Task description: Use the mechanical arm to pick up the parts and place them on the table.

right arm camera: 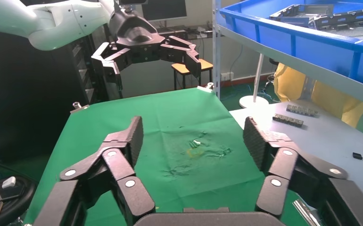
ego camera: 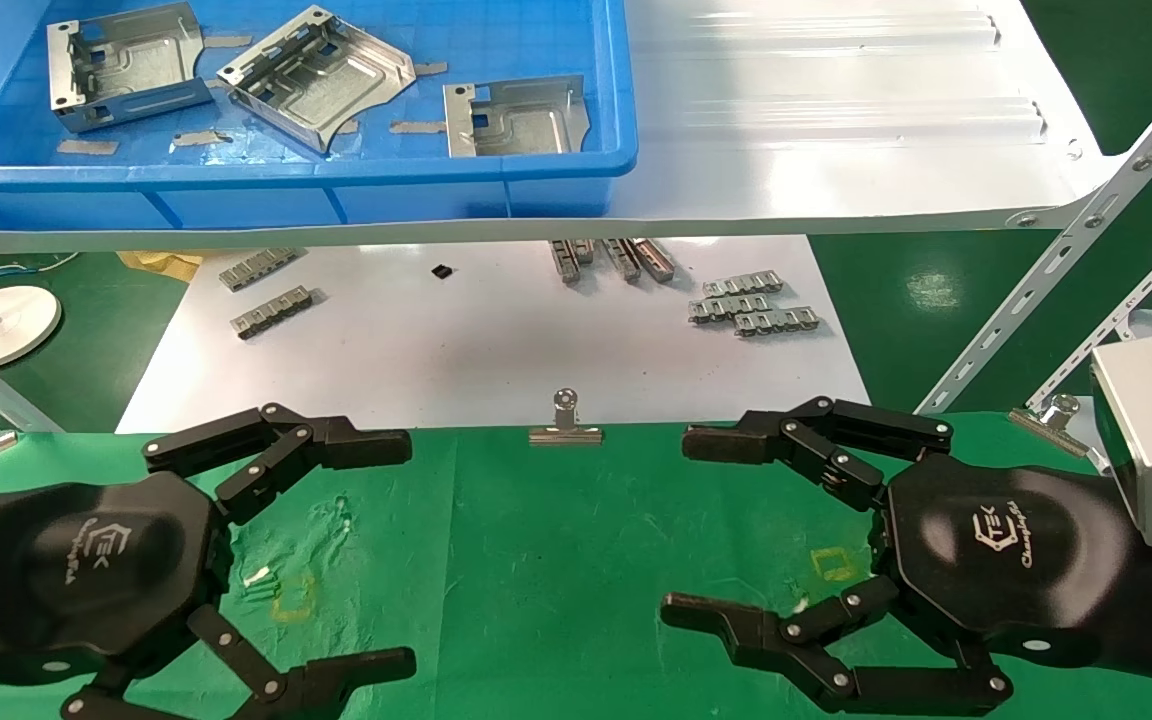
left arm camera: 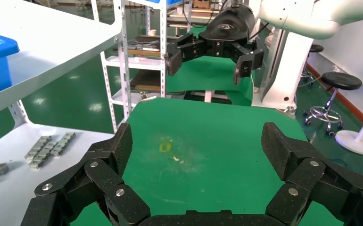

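Note:
Three shiny silver parts (ego camera: 126,65) (ego camera: 316,75) (ego camera: 516,115) lie in the blue tray (ego camera: 286,180) on the white shelf. They also show in the right wrist view (right arm camera: 330,19). My left mechanical arm's hand (ego camera: 386,555) hovers open and empty high above the left side of the green table (ego camera: 556,560). In the left wrist view (left arm camera: 198,141) only bare cloth lies between its fingers. My right hand (ego camera: 681,525) is open and empty over the table's right side, and its own view (right arm camera: 193,134) shows the same.
The glossy white shelf (ego camera: 836,120) overhangs a lower white board (ego camera: 496,350) holding grey link strips (ego camera: 751,305) (ego camera: 271,310). Binder clips (ego camera: 565,425) (ego camera: 1051,415) grip the cloth's far edge. Slotted shelf struts (ego camera: 1066,250) slant at right. Yellow square marks (ego camera: 293,600) (ego camera: 833,563) lie on the cloth.

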Controlling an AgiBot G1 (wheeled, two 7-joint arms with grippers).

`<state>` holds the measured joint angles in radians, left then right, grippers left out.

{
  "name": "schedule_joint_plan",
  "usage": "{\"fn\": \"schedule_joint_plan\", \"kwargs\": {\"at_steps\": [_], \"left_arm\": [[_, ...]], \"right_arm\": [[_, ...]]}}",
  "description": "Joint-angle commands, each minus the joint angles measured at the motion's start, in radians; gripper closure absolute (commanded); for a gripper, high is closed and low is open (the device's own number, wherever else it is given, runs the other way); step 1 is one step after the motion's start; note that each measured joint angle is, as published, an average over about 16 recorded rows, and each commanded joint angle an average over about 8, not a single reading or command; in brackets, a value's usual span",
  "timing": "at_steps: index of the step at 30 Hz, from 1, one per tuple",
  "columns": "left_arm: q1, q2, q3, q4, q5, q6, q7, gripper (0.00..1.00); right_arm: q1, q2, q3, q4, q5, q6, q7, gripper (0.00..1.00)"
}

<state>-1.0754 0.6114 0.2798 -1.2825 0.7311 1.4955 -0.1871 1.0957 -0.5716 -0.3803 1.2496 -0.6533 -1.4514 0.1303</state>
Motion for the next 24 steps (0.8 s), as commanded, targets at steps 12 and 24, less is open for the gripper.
{"fn": "schedule_joint_plan", "kwargs": {"at_steps": [12,24], "left_arm": [[-0.003,0.001,-0.001,0.000,-0.001,-0.001,0.000,0.00],[-0.363,0.087,0.046,0.127,0.157,-0.010,-0.031,0.00]], "right_arm": [[0.000,0.000,0.000,0.000,0.000,0.000,0.000,1.00],[0.000,0.000,0.000,0.000,0.000,0.000,0.000,1.00]]}}
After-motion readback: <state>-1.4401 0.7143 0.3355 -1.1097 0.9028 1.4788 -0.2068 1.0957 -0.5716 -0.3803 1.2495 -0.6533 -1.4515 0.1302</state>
